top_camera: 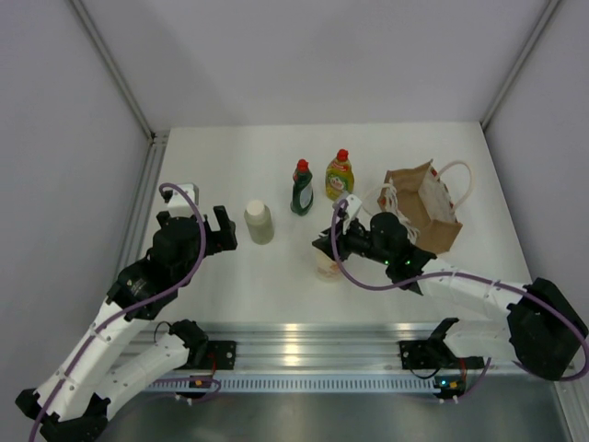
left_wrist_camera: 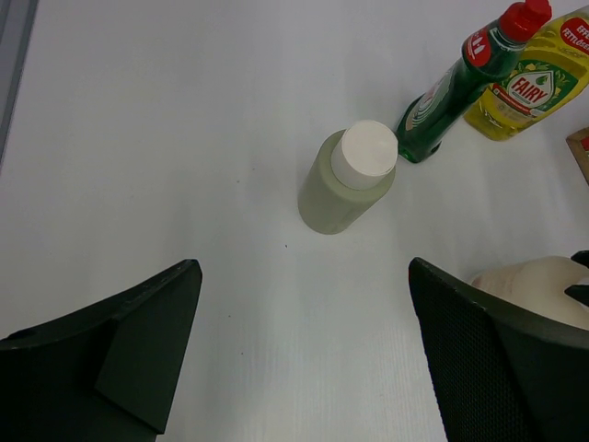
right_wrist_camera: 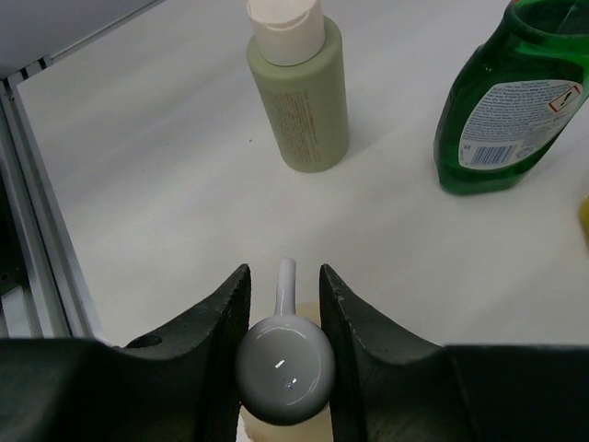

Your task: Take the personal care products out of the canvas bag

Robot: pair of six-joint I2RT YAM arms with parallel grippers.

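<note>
Four bottles are out on the white counter (top_camera: 414, 147), well clear of the canvas bag (top_camera: 425, 210), which sits at the right rear with its mouth open and its white rope handles loose.

The dark green bottle (top_camera: 302, 188) and the yellow-green Fairy bottle (top_camera: 339, 177), both red-capped, stand upright just beside each other near the middle. The cream cylinder bottle (top_camera: 259, 222) stands to their left, apart from them.

The right tool (right_wrist_camera: 283, 281) is closed narrowly on the white pump head of the peach pump bottle (top_camera: 326, 267), one finger on each side. That bottle is upright in front of the green one.

The left tool (left_wrist_camera: 304, 267) is spread wide and holds nothing, with the cream cylinder bottle just ahead of its fingers.
</note>
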